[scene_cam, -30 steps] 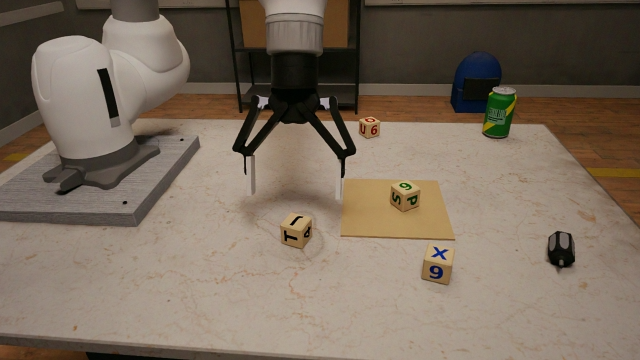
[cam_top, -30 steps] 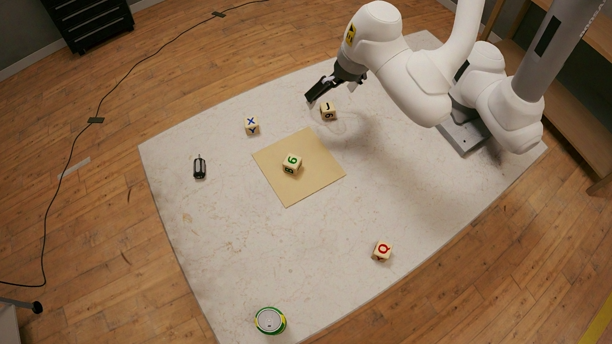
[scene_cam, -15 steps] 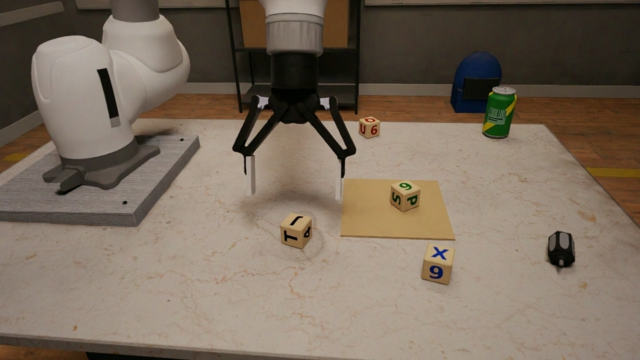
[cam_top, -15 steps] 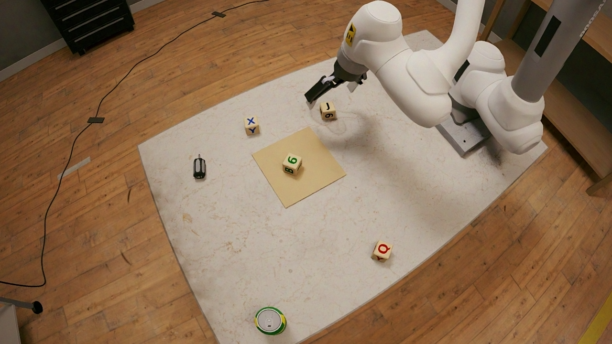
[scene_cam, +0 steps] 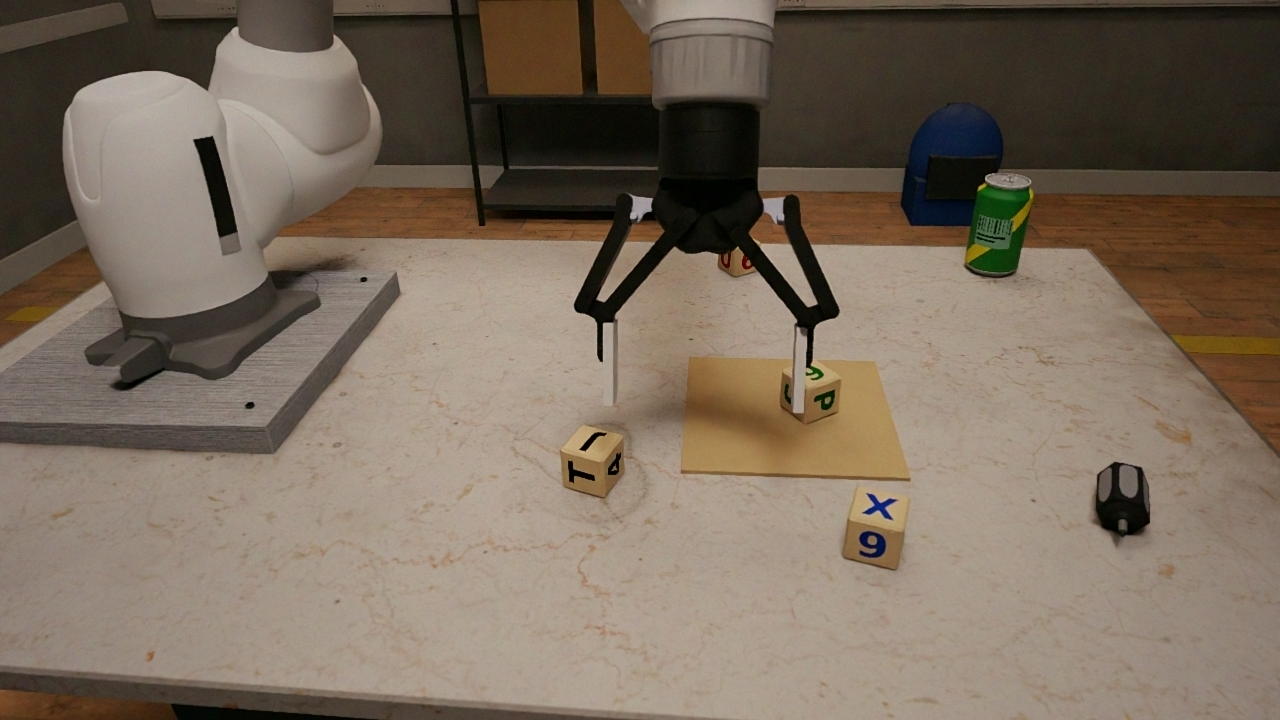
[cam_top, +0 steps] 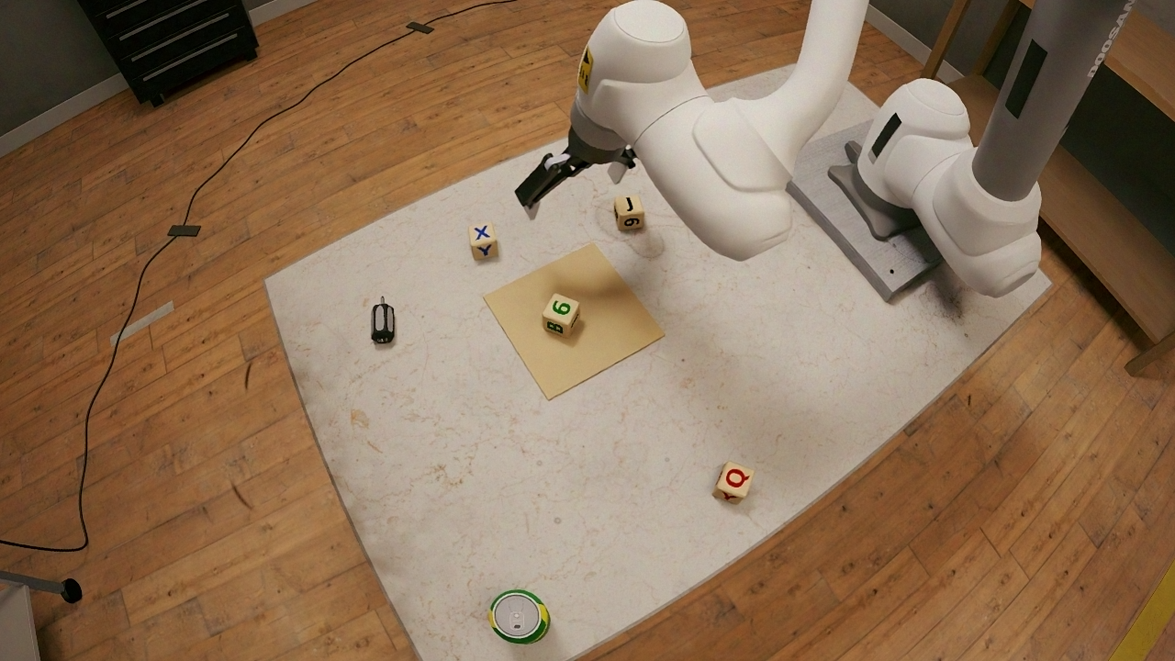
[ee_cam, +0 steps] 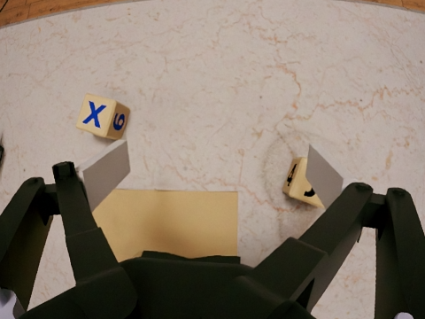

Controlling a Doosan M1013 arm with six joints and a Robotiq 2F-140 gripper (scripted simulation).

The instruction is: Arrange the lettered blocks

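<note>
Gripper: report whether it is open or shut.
Open. The gripper has its fingers spread wide above the table, with nothing between them.

Blocks: four — X block [cam_top: 483, 240], J block [cam_top: 629, 212], 6 block [cam_top: 561, 314], Q block [cam_top: 733, 481]
Mats: one, the mat [cam_top: 608, 345]
Cans: one, the green can [cam_top: 519, 615]

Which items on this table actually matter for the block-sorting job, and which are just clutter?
Part of the job:
- tan square mat
- cream block with black J on top
- cream block with blue X on top
- cream block with red Q on top
- cream block with green 6 on top, on the mat
- open, empty gripper

Lying about:
- green soda can
- small black-and-grey gadget
</note>
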